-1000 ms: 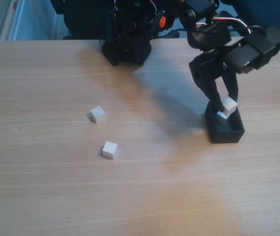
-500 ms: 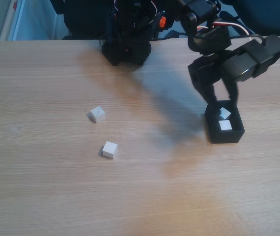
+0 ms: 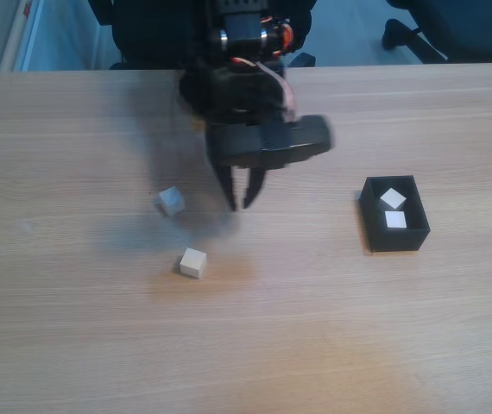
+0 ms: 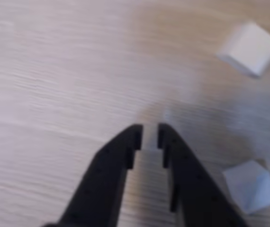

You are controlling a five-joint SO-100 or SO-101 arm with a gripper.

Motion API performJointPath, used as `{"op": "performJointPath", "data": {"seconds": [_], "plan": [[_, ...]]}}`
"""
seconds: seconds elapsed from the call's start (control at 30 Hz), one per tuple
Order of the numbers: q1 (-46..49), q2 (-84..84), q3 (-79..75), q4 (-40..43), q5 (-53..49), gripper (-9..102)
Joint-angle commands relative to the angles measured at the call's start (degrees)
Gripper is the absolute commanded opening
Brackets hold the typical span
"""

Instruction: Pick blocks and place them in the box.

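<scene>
Claw (image 3: pixel 239 205) nearly clenched, empty, frame centre.
I judge the two loose blocks (image 3: pixel 192 262) (image 3: pixel 171 201) light, rigid, probably smooth: I'd grip opposite flat faces.

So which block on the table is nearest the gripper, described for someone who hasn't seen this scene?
Start in the fixed view at the black box on the right of the wooden table, then move left past the gripper. Just left of its fingertips sits a block. Unlike the other loose block nearer the camera, it lies in the arm's shadow.
</scene>
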Motion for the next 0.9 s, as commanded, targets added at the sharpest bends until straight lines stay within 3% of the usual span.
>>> {"op": "performJointPath", "data": {"seconds": [0.0, 0.27, 0.87], "plan": [[4.9, 2.2, 2.0, -4.2, 1.4, 3], [9.1, -6.4, -0.7, -11.8, 4.7, 19], [14.3, -26.8, -12.7, -19.6, 3.1, 21]]}}
